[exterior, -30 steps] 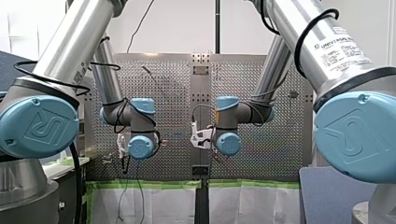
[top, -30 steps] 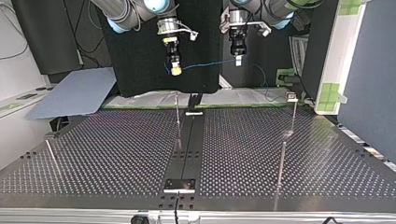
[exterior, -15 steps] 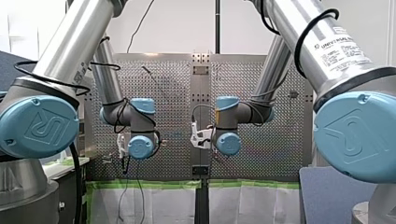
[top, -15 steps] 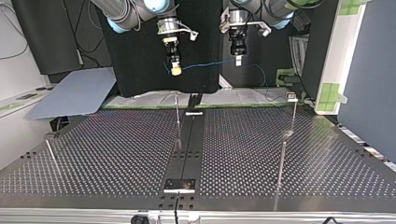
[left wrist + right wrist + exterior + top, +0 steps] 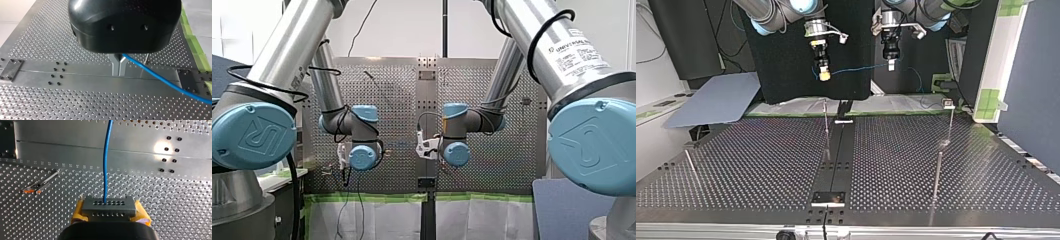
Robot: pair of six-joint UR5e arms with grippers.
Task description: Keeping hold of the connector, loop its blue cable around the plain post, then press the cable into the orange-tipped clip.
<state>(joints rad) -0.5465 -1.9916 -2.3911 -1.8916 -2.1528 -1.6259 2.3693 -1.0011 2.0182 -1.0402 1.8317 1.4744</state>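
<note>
In the right wrist view a grey connector with rows of holes sits between the yellow pads of my right gripper, which is shut on it. Its blue cable runs straight ahead over the table. In the top view the cable spans from my right gripper to my left gripper, both high above the table. In the left wrist view my left gripper has its metal fingers shut, with the cable leaving them sideways. The orange-tipped clip stands beside and ahead of my right gripper.
Several thin posts rise from the perforated table: one at the middle, one with a small head at the top view's right, one nearer, one at the left edge. A thin post stands just beyond my left fingers.
</note>
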